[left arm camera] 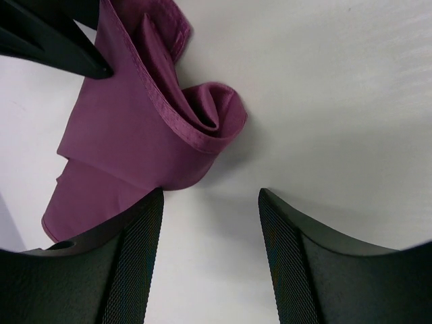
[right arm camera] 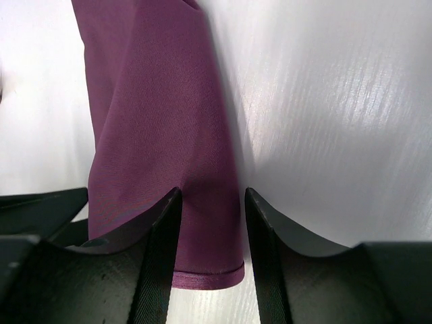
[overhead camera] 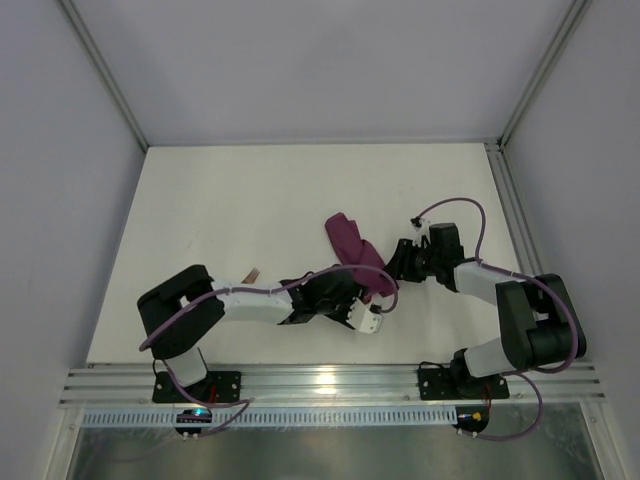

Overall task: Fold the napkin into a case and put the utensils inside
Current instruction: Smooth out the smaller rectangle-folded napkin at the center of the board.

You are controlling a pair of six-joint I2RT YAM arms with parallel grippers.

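Right wrist view: napkin [right arm camera: 155, 121] is straddled by open right gripper [right arm camera: 212, 194]; fold is to be pinched squarely; left gripper [left arm camera: 210, 194] open, empty

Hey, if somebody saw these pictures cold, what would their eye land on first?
The plum-purple napkin, bunched and partly rolled near the middle of the white table. The right tool stands open astride one strip of it, and the left tool hangs open over bare table beside its rolled fold.
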